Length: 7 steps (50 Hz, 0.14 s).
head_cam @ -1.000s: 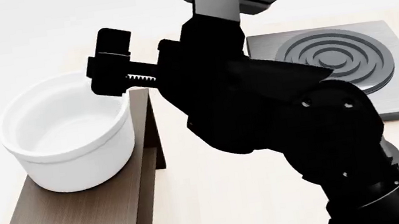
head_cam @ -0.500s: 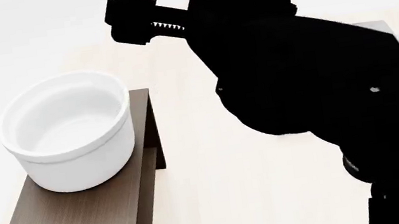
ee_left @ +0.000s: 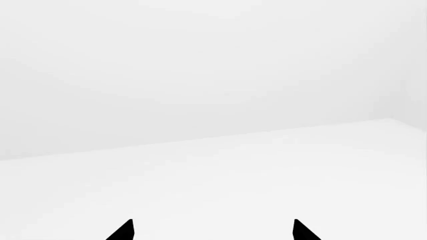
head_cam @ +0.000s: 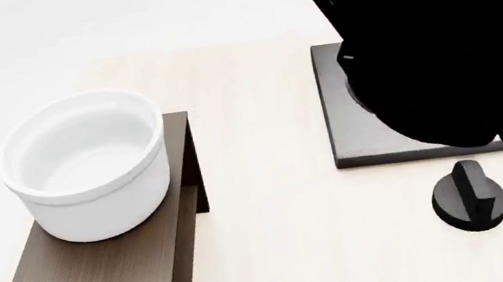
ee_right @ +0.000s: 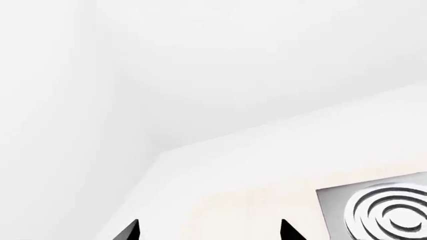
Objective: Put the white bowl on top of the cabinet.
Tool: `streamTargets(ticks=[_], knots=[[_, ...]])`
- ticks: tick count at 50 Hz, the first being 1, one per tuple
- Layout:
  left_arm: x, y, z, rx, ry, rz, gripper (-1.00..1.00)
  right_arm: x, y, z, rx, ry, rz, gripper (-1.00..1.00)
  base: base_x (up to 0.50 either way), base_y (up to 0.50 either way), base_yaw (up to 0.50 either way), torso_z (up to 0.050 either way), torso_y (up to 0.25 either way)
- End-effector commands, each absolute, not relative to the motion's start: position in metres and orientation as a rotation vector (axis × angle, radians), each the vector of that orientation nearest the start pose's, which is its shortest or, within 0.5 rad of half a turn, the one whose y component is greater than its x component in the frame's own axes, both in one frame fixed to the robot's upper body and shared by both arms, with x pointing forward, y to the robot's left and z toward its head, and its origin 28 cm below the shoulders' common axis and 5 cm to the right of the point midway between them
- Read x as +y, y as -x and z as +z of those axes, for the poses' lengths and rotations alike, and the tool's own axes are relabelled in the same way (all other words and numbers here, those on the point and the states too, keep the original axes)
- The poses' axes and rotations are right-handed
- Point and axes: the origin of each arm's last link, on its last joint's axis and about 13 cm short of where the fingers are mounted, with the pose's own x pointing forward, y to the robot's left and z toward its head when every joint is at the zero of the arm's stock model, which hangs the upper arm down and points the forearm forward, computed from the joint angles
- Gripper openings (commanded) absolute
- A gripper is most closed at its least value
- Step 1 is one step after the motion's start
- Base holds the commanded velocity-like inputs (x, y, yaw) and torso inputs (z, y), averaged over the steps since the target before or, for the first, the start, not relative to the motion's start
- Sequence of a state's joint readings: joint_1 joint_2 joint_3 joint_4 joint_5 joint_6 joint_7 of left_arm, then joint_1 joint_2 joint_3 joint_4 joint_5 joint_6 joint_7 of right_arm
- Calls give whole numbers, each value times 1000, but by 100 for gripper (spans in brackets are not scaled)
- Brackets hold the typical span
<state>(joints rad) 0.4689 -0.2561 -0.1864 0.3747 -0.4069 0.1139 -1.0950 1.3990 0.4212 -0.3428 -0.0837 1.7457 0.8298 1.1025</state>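
Note:
The white bowl [head_cam: 88,166] stands upright on the far part of the flat top of the dark brown cabinet [head_cam: 104,277], at the left of the head view. No gripper touches it. My right arm [head_cam: 443,43] is a black mass at the upper right, and its gripper is above the top edge of that view. In the right wrist view the right gripper [ee_right: 209,232] shows two fingertips wide apart with nothing between them. In the left wrist view the left gripper [ee_left: 212,231] is also open and empty, facing blank white surroundings.
The grey stove plate [head_cam: 353,135] lies on the light wood table [head_cam: 270,204], half hidden by my right arm; its rings show in the right wrist view [ee_right: 383,210]. A black knob [head_cam: 470,196] sits in front of the plate.
My right arm has risen and swung right, away from the bowl, and its gripper has left the top of the head view. The bowl stays on the cabinet. The black knob is now uncovered.

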Motion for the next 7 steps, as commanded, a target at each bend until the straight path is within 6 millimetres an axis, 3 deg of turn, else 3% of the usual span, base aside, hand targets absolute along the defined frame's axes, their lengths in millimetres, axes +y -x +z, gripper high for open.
streamTargets(ticks=[1,7], knots=[[285,-109,43,-11,162,1208,100,-92,-248,389,-36,-364,173,100,0,0,0,0,0],[285,-110,42,-10,161,1208,100,-99,-240,393,-63,-365,152,100,0,0,0,0,0]])
